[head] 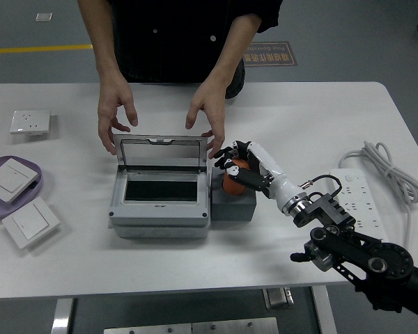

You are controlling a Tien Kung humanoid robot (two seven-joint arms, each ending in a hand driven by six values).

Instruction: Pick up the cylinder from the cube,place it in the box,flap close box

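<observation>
— Where was the orange cylinder [233,177] at that point?

— On top of the dark grey cube [233,204], which sat just beside the right wall of the grey box [160,209]. The robot's right hand [242,165] was wrapped around it, black-tipped fingers [223,154] curled over the top and sides. Whether it had cleared the cube, I could not tell.

— And the box?

— Open. Its clear flap lid [160,153] stood upright at the back, leaving the dark cavity free from above, which I judged was why the cube was parked so near: a short sideways carry would bring the cylinder over the opening.

— Someone was at the far side?

— Yes. A person's two hands [116,117] were at the lid's upper corners, one on each side, apparently steadying it so it would not drop while the cylinder went in.

— The other arm?

— Not visible. Off to the side were wall switches on a purple plate [42,182] and a white power strip [359,202], none of them involved.
</observation>
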